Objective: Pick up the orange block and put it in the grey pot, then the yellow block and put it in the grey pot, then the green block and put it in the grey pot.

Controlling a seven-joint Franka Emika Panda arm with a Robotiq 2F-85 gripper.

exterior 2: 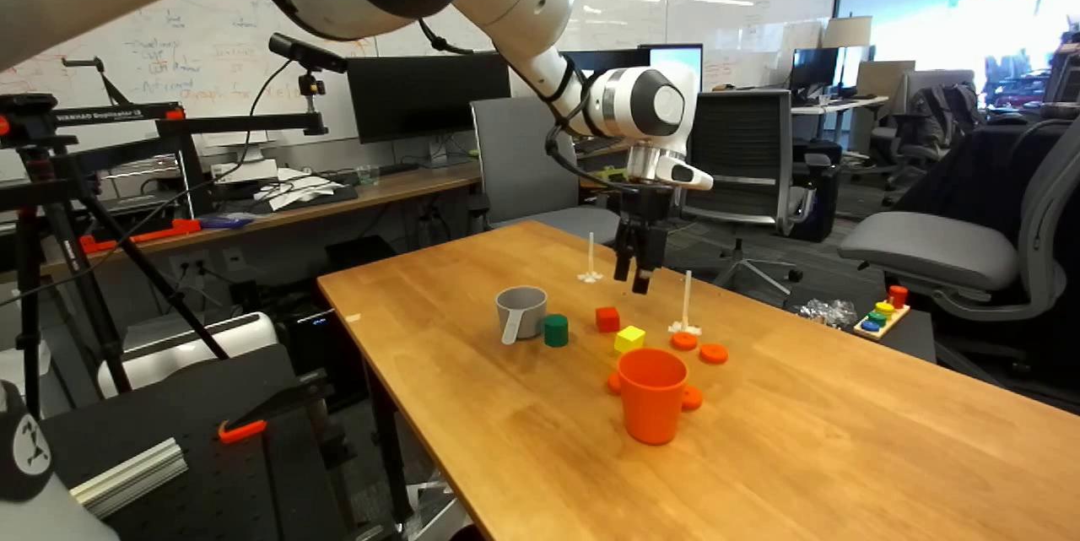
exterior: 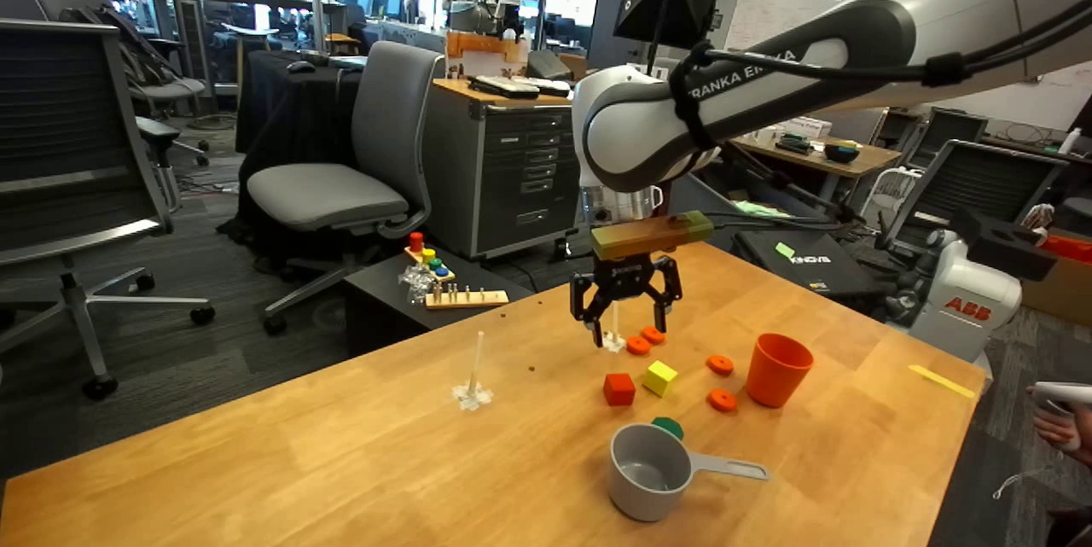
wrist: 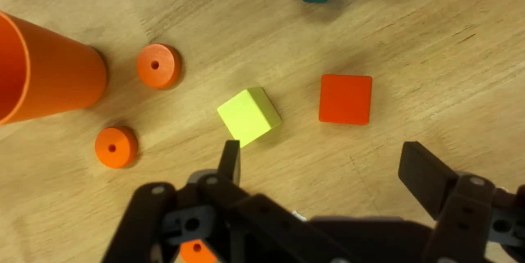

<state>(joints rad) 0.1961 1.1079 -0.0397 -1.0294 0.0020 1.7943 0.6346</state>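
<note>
Wooden table (exterior 2: 801, 423) under grey pot (exterior 2: 529, 317); chairs (exterior 2: 527, 157); whiteboard (exterior 2: 734, 26).

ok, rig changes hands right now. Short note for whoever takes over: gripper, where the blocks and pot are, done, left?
Gripper: open, holding nothing, above the table.
Orange block: on the table beside the yellow block, a gap between them.
Green block: on the table close to the grey pot; can't tell if they touch.
Grey pot: upright on the table.
Done: no block in the grey pot yet.
Left: all three into it, orange, then yellow, then green.
</note>
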